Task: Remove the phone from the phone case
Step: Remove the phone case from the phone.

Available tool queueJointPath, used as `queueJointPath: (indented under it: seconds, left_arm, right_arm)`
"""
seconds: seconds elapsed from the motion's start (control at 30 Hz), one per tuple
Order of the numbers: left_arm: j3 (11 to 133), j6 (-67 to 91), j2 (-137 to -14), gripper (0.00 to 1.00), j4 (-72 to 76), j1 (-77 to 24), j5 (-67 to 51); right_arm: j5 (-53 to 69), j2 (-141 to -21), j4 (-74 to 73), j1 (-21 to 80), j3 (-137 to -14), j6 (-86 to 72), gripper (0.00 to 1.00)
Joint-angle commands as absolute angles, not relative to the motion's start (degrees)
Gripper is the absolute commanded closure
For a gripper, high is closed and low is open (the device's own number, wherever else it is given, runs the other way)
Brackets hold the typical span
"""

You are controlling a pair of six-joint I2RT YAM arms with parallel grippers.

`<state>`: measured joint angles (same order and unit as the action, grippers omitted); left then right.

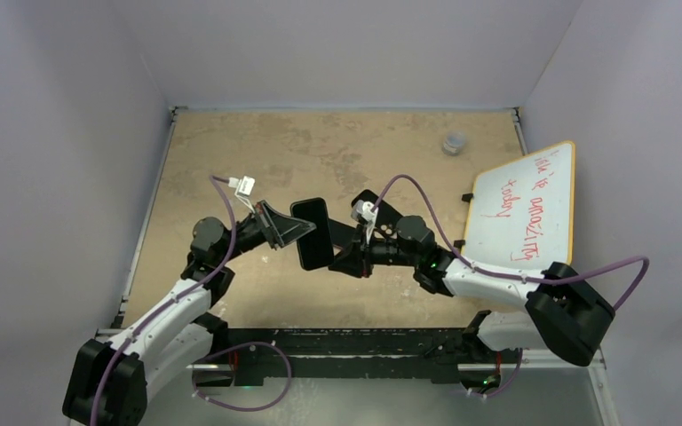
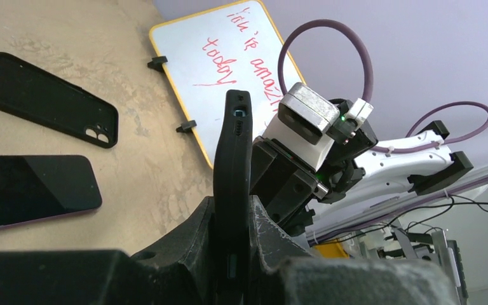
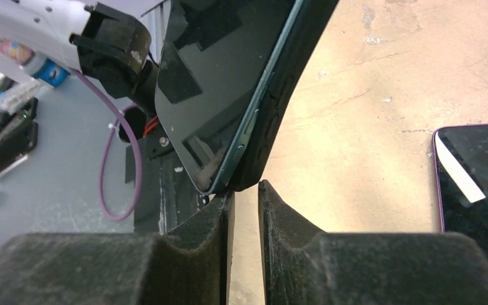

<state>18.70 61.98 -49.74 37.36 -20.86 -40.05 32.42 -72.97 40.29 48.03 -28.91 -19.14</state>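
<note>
Phone (image 3: 216,82), dark glass, teal rim, gapped at corner from black rubbery case (image 3: 283,95) clamped by left gripper (image 2: 232,204); right gripper (image 3: 244,194) narrowly parted, empty; purple-edged phone (image 3: 476,184) beside.

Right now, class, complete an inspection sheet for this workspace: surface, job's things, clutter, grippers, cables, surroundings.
Surface: tan table, mottled, worn.
Job's things: phone in black case, held off the table; one corner parting from the case.
Clutter: empty case, second phone, whiteboard with red writing, small grey object.
Grippers: left gripper shut on the phone in its case; right gripper slightly open just below its corner.
Cables: purple cables looping over both arms.
Surroundings: pale walls on three sides.
</note>
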Motion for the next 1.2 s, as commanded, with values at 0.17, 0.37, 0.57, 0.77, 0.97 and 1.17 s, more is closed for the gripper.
queueJointPath:
  seconds: [0.17,0.37,0.57,0.77,0.97,1.17]
  left_arm:
    - [14.34,70.35,-54.17,1.00,48.79,-26.34,-43.43]
    - [11.44,73.62,-53.04,1.00,52.28,-26.92,-40.70]
    - [10.86,76.60,-50.97,1.00,54.01,-26.98,-38.03]
    - [9.50,78.21,-49.14,1.00,55.06,-27.05,-37.45]
    - [9.35,78.01,-48.40,1.00,56.07,-28.70,-37.80]
    - [7.96,78.04,-47.39,1.00,56.25,-30.29,-36.71]
  right_arm:
    - [24.16,-72.77,64.47,47.20,-30.23,-27.99,0.75]
    - [23.98,-74.20,74.02,46.94,-28.14,-32.85,0.74]
    - [20.51,-74.58,82.32,46.85,-26.64,-37.71,0.74]
    - [18.68,-71.96,81.01,46.85,-27.28,-37.79,0.67]
    - [15.77,-71.54,81.42,46.83,-27.46,-39.16,0.62]
    - [11.65,-70.73,83.16,46.83,-26.96,-40.50,0.61]
